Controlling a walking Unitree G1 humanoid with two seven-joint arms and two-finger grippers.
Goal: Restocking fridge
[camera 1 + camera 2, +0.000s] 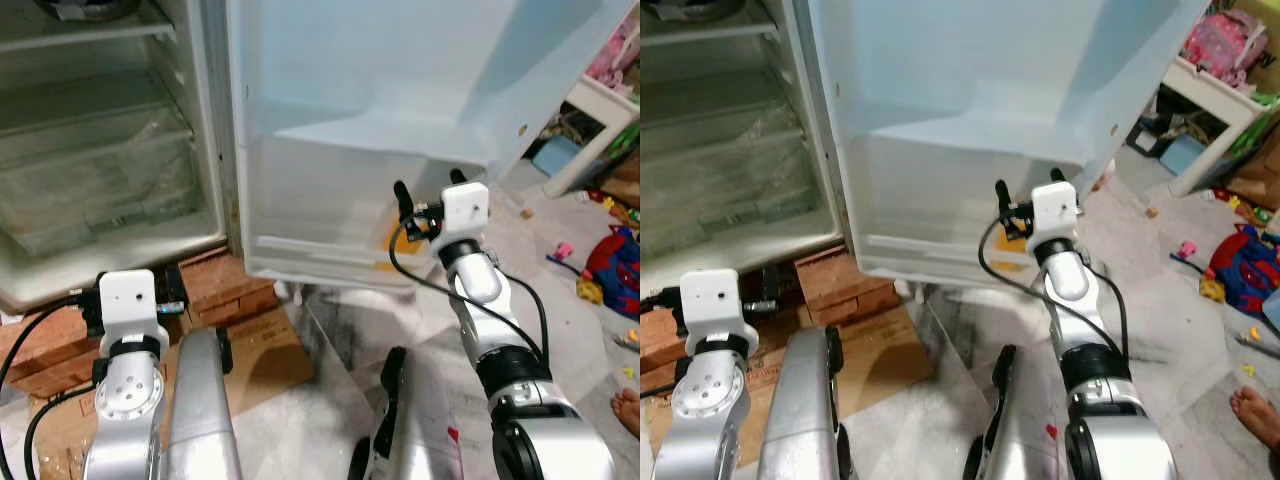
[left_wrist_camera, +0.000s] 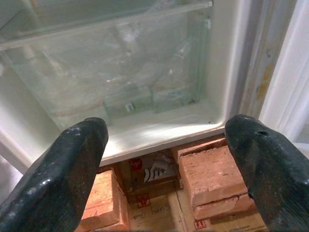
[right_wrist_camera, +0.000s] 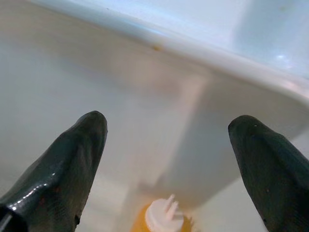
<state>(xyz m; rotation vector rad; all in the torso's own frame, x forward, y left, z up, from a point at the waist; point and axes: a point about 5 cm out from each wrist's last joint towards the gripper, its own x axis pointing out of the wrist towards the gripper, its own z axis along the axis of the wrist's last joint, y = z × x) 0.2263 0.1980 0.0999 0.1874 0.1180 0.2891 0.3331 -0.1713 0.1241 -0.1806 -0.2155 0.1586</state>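
Reaching up at the fridge door's lower bin [image 1: 330, 245], the right gripper [image 1: 430, 195] hovers just before it, seemingly after placing a bottle. Its wrist view shows fingers [image 3: 58, 164] spread wide above an orange, white-capped bottle [image 3: 161, 220] inside that bin; withdrawing seems next. Low by the bricks [image 2: 212, 171] under the fridge, the left gripper [image 2: 164, 164] gapes empty. Toys [image 1: 610, 265] litter the marble floor [image 1: 560, 320] beyond the door.

A humanoid robot's raised right gripper [image 1: 1028, 195] reaches the translucent bottom shelf [image 1: 940, 215] of an open white fridge door [image 1: 980, 70], where an orange object [image 1: 1012, 243] sits, above red bricks [image 1: 835, 280] and flattened cardboard [image 1: 885, 350].
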